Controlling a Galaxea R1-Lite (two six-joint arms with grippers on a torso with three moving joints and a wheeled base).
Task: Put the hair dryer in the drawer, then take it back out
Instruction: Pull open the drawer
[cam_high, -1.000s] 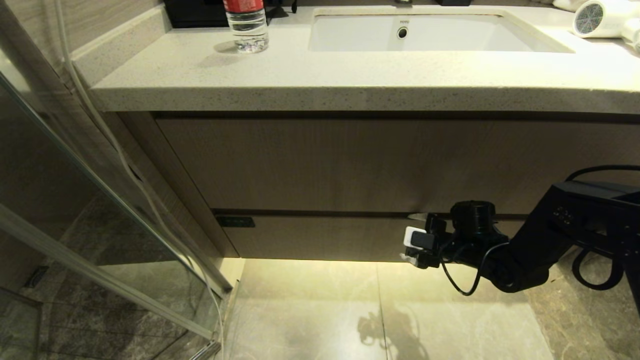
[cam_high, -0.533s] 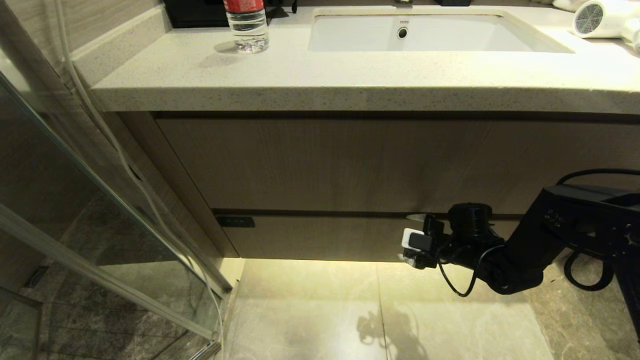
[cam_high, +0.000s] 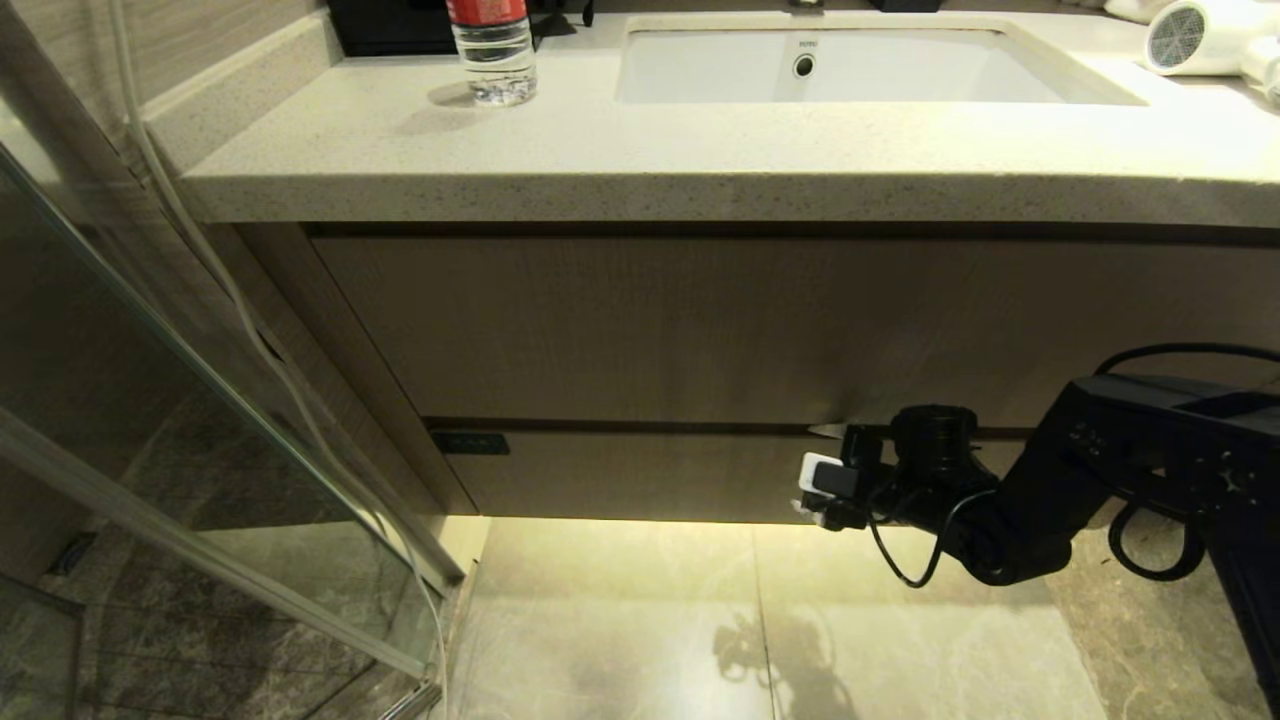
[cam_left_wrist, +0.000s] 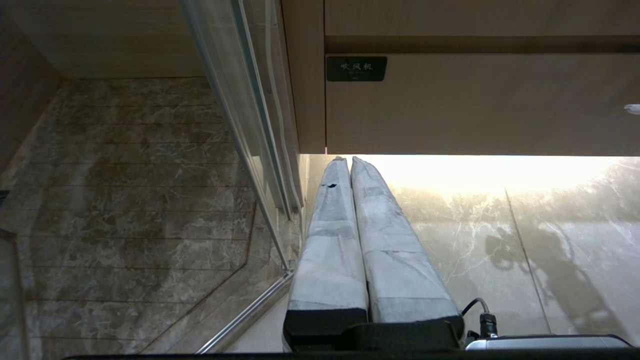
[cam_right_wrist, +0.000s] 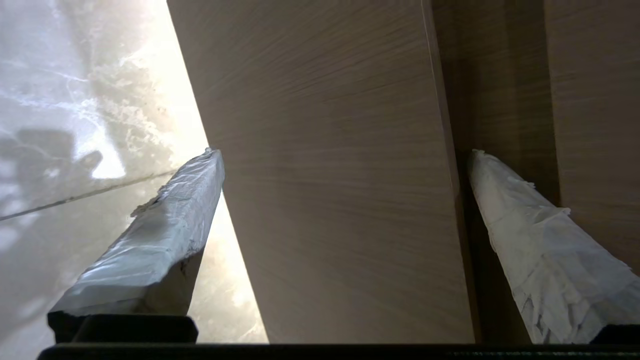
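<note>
Closed drawer beneath the taller wood-grain panel, with the right gripper at its front, fingers spread wide across the drawer's height (one tip at the lower edge, the other in the gap above; contact cannot be judged). Left gripper pressed together, low near the floor. Hair dryer lies on the counter, cut off at the frame's corner

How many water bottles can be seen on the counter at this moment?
1. The water bottle stands on the counter, left of the sink. Its top is cut off by the picture edge; others may stand beyond the frame.
</note>
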